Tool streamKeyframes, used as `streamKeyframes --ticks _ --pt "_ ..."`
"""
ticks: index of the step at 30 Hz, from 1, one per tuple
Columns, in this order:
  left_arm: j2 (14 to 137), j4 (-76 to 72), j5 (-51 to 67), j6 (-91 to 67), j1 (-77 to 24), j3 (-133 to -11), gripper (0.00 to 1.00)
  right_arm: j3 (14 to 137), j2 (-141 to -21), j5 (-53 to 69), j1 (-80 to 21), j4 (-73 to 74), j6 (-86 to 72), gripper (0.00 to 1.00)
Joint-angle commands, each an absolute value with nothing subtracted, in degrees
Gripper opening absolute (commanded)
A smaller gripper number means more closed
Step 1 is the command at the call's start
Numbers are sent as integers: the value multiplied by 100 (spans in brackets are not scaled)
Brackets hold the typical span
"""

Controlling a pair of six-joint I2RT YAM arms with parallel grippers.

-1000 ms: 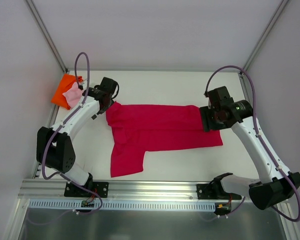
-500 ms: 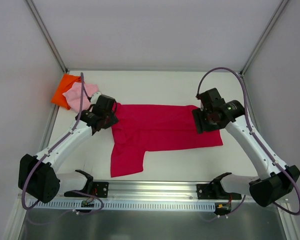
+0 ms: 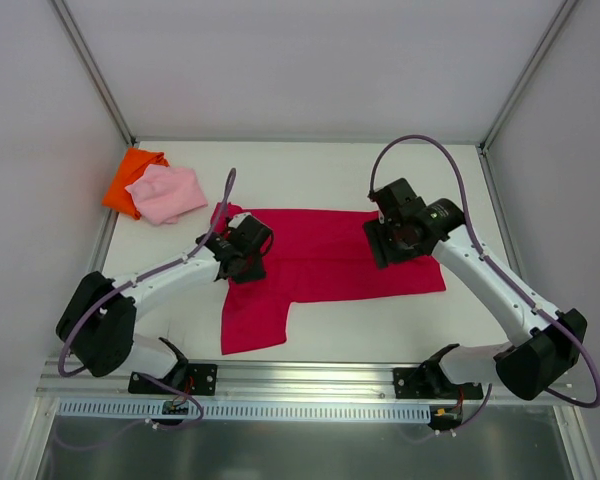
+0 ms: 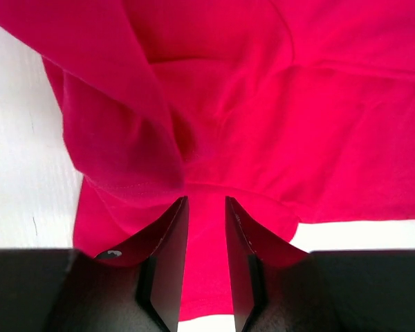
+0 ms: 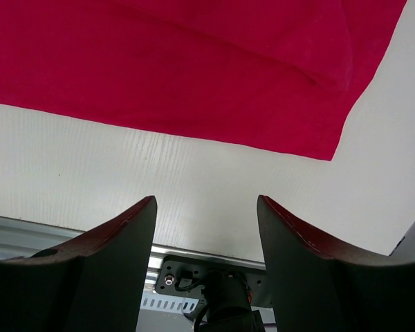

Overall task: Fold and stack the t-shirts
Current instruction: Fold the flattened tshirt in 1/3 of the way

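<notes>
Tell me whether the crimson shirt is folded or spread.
Mostly spread: the crimson shirt lies flat across the table, with a raised fold only at the left gripper.

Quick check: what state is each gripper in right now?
Left gripper: partly open above the crimson shirt, holding nothing.
Right gripper: open, holding nothing.

The red shirt (image 3: pixel 330 255) lies spread flat, one sleeve reaching toward the near edge. A bunched fold at its left end lies just beyond the left gripper's (image 4: pixel 206 202) partly open jaws. Its right hem lies just beyond the right gripper's (image 5: pixel 206 200) wide-apart jaws. The folded pink shirt (image 3: pixel 165 192) rests partly on the orange shirt (image 3: pixel 130 175), well apart from both.
</notes>
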State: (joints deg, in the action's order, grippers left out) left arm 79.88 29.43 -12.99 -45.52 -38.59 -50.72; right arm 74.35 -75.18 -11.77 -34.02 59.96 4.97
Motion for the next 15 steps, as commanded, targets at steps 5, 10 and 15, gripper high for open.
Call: streamKeyframes --ticks 5,10,15 --pt "8428 3294 -1924 -4561 -4034 -5466 28 7673 -7348 -1459 -3437 6038 580 64" --pt "8560 3788 -2434 -4720 -4166 -5783 33 7603 -7269 -1512 -3437 6073 615 64" --pt "8710 3885 -2619 -4685 -4184 -5906 37 7611 -7260 -1450 -3428 6029 589 64"
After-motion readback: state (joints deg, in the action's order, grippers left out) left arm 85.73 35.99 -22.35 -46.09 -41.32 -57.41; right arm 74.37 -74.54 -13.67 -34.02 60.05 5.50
